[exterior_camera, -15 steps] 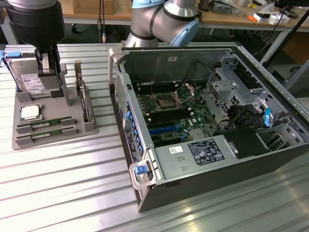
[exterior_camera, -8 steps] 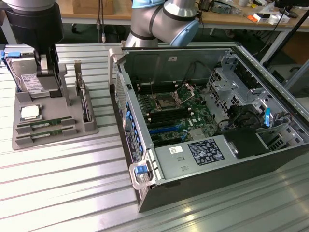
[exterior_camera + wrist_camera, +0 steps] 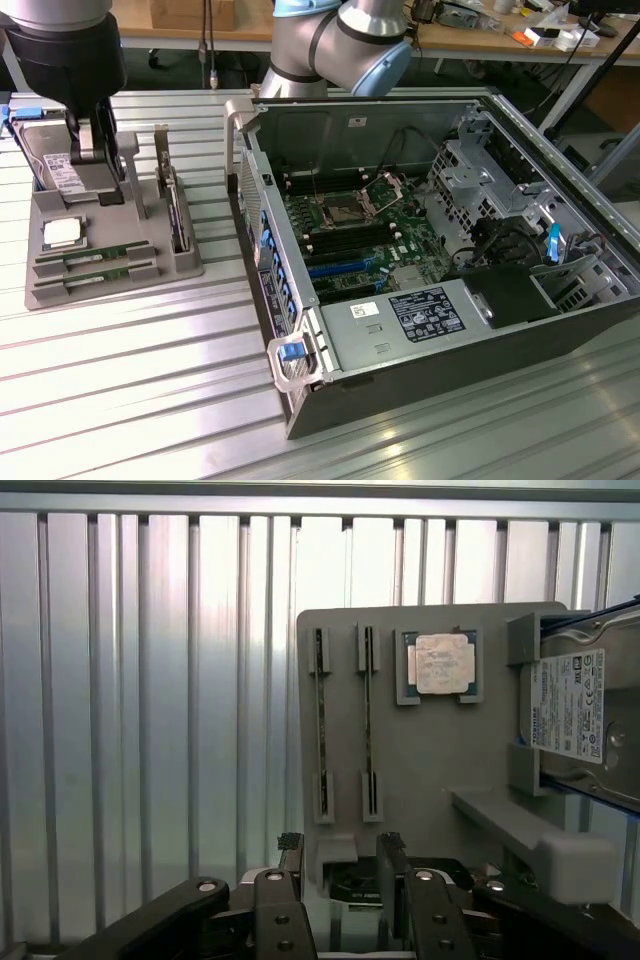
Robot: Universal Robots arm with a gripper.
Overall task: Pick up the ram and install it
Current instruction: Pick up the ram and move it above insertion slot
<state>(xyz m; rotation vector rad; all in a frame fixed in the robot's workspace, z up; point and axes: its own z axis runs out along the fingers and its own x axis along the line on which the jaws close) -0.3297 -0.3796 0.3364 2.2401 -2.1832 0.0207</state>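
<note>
The gripper (image 3: 93, 158) hangs in the upper left of the exterior frame, over the back of the gray tray (image 3: 150, 272) and by the drive (image 3: 55, 165). Its jaws are spread, with nothing grasped; the wrist view shows both fingers (image 3: 291, 852) apart. The ram (image 3: 98, 253) lies untouched in a slot at the tray's front edge, lower left of the frame. A second stick (image 3: 98, 277) sits just beside it, and the CPU (image 3: 62, 235) is just behind.

The likeliest trouble is the close pairing. A descent slightly off line could catch both sticks, or jam a finger on the slot wall between them. A grip far from the middle may let the thin board tilt as it lifts. The open case (image 3: 520, 330) is crowded with cables, so a tilted stick could miss its socket.

The drive's white label (image 3: 566, 712) and the black label (image 3: 425, 314) in the case carry print too fine to read.
</note>
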